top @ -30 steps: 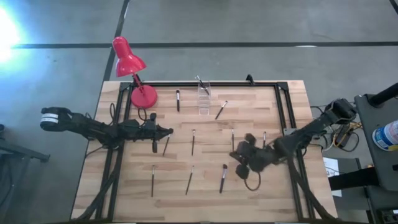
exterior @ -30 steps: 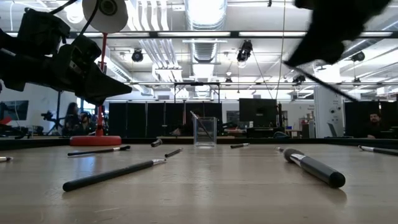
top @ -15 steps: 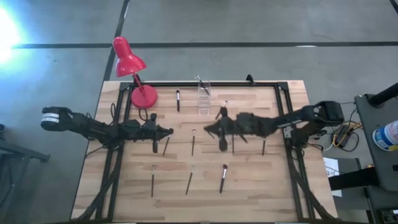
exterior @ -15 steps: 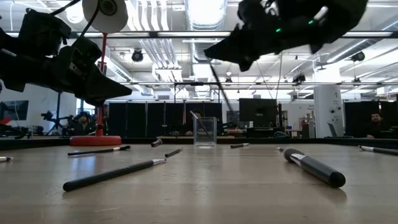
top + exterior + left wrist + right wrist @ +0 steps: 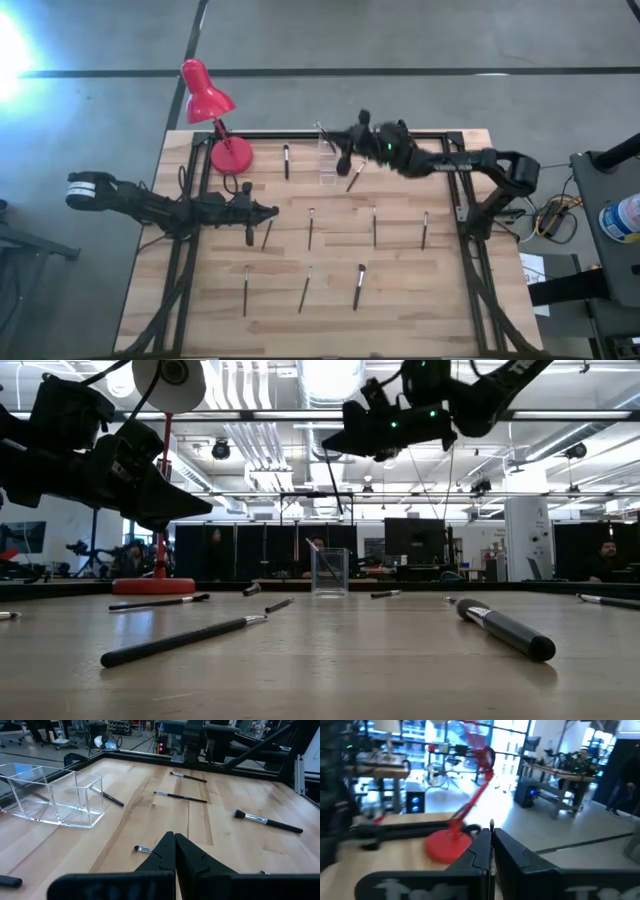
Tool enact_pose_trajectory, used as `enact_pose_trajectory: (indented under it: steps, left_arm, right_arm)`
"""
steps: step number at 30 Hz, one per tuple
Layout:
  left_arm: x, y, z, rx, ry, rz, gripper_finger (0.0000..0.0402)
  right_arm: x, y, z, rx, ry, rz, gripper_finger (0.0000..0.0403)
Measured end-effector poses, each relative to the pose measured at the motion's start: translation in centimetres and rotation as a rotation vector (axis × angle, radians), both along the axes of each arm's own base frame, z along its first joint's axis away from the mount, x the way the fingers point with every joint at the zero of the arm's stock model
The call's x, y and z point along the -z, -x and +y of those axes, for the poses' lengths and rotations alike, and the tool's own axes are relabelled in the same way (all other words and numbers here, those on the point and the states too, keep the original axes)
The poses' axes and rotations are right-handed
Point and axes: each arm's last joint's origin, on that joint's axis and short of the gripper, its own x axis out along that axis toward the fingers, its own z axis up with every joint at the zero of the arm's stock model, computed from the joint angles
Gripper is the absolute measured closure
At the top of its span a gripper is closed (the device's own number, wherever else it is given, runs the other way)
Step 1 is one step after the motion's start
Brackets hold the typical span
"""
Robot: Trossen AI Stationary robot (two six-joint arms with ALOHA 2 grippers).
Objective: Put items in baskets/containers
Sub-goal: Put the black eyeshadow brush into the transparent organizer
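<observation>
Spreading across most of the high view, the wooden worktop point(image 5: 400, 290) carries a black frame around its edges, and a red desk lamp point(image 5: 213, 112) stands with its round base at the far left corner. Both dark arms reach in over it: the left arm lies low across the left side with its left tool point(image 5: 272, 210) pressed fully together and empty, hovering over the left middle of the worktop near a brush. The right arm stretches from the right edge toward the far edge, and its right tool point(image 5: 343, 143) is pinched narrow on a thin brush point(image 5: 342, 488) that hangs down from it, tilted, above the clear plastic holder point(image 5: 328, 160); the right wrist view shows the brush end point(image 5: 491, 825) sticking out between the closed fingers. That holder stands near the middle of the far edge and already has a brush point(image 5: 322, 133) leaning in it. Loose brushes point(image 5: 310, 228) lie scattered over the middle and near parts of the worktop, one point(image 5: 355, 177) just beside the holder on its right and another point(image 5: 286, 160) between the holder and the lamp base. From the low view a thick-handled brush point(image 5: 503, 628) lies closest to the near edge.
</observation>
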Motion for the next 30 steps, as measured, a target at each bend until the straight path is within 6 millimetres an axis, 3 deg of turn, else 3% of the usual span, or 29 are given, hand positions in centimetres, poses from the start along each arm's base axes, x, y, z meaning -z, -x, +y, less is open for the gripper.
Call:
enact_pose_trajectory:
  steps: [7, 14, 22, 30]
  left_arm:
    - [0.0, 0.0, 0.0, 0.000, 0.000, 0.000, 0.0402]
    - [0.0, 0.0, 0.0, 0.001, -0.003, 0.001, 0.0402]
    - [0.0, 0.0, 0.0, 0.001, -0.003, 0.001, 0.0402]
    - [0.0, 0.0, 0.0, 0.002, -0.003, 0.002, 0.0402]
  right_arm:
    - [1.8, -0.3, -6.4, 0.058, -0.083, 0.027, 0.0390]
    - [2.5, -1.4, -10.0, 0.060, -0.098, 0.033, 0.0390]
    - [4.2, -2.6, -12.1, 0.046, -0.116, 0.051, 0.0390]
    - [5.4, -2.9, -12.7, 0.053, -0.173, 0.106, 0.0390]
